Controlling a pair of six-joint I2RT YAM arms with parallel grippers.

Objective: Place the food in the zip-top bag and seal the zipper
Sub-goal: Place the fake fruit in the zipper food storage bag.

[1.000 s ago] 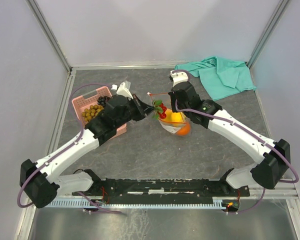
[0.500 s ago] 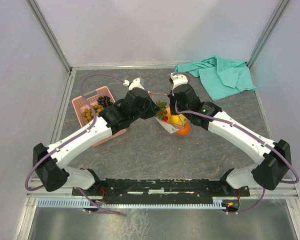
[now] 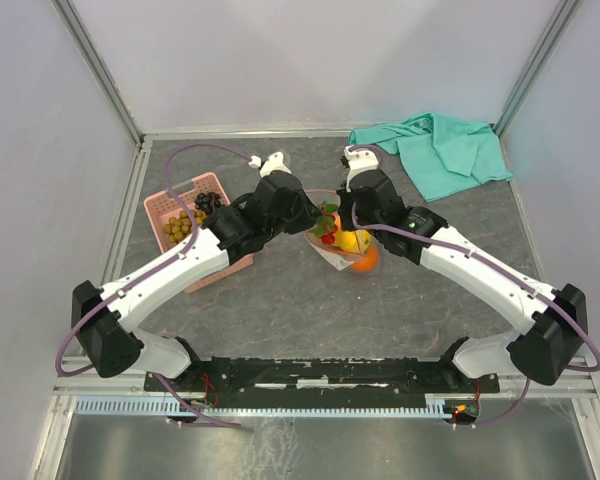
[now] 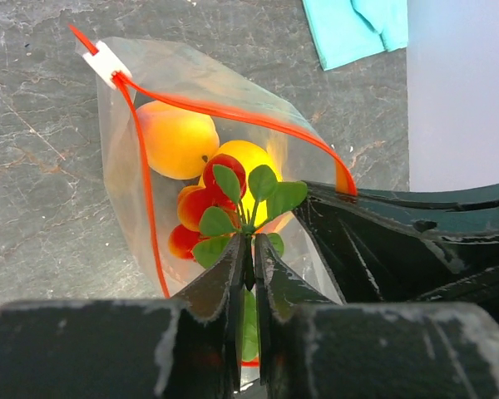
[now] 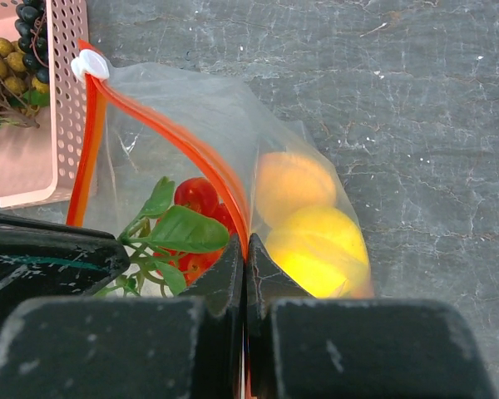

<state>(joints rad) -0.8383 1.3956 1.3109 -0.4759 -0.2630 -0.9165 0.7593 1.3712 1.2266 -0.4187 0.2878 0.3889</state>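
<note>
**At mid-worktop, two grippers meet at one open bag**

From above, on the grey worktop (image 3: 280,300), the one zip-top bag (image 3: 330,254) lies near the middle. Two round fruits show in it, an orange fruit (image 3: 368,262) and a yellow fruit (image 3: 355,241). The left gripper (image 3: 313,220) and the right gripper (image 3: 343,226) meet at its mouth. To the left, one pink basket (image 3: 172,195) holds one bunch of brown berries (image 3: 183,226) and one cluster of dark grapes (image 3: 208,201). One teal cloth (image 3: 445,150) lies at the far right.

Seen from the left wrist, the left jaws are pressed together on the green stem of one sprig of red berries (image 4: 201,204), which sits in the bag's open mouth. Three berries show. The zipper (image 4: 233,112) gapes in a loop, with one white slider (image 4: 106,62) at its far end.

Seen from the right wrist, the right jaws pinch one side of the zipper strip. Two yellowish fruits lie in the pouch to its right, and a few red berries with leaves lie to its left.
</note>
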